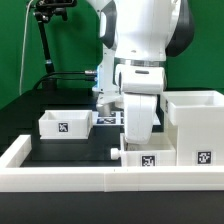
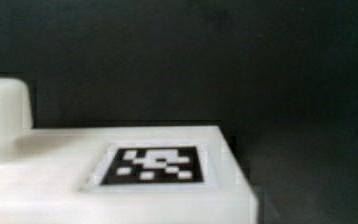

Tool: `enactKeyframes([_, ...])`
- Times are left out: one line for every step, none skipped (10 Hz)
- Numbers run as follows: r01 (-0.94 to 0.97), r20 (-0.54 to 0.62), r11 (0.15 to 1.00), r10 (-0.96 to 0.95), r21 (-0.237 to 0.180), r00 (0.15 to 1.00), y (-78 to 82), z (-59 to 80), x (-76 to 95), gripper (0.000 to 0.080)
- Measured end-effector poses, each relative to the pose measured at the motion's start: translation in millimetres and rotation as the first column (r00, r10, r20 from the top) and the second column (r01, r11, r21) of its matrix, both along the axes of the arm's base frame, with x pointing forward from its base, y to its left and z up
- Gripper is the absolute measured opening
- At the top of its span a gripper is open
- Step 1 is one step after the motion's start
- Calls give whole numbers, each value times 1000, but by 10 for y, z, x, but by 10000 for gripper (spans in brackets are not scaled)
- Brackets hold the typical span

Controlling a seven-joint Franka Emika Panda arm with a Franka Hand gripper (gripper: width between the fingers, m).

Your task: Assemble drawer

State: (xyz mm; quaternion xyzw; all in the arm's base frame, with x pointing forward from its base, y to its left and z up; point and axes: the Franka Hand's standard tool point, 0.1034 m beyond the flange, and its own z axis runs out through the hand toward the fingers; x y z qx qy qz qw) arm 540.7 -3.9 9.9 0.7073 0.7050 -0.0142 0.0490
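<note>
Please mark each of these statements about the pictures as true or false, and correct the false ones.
1. Two small trays are on the table, apart from each other. True: one tray is at the exterior view's left, the other tray is in front, under the arm.
2. The tall housing stands at the exterior view's left. False: the housing stands at the exterior view's right.
3. The wrist view shows a black-and-white tag on white plastic. True: the tag is seen close up.
4. One tray is already inside the housing. False: both trays are outside it.
</note>
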Motion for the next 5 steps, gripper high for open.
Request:
enactKeyframes([-25,-1,1000,25,-6,1000,-7,3,4,44])
enactKeyframes([-27,-2,1000,27,-9,1000,-22,4,5,44])
enactKeyframes([-38,-4,999,38,-14,999,-34,3,2,44])
enactKeyframes([-56,-7,998,56,-19,998,-38,-3,-6,44])
enactKeyframes([-65,-5,998,65,-21,998,-20,-8,-11,44])
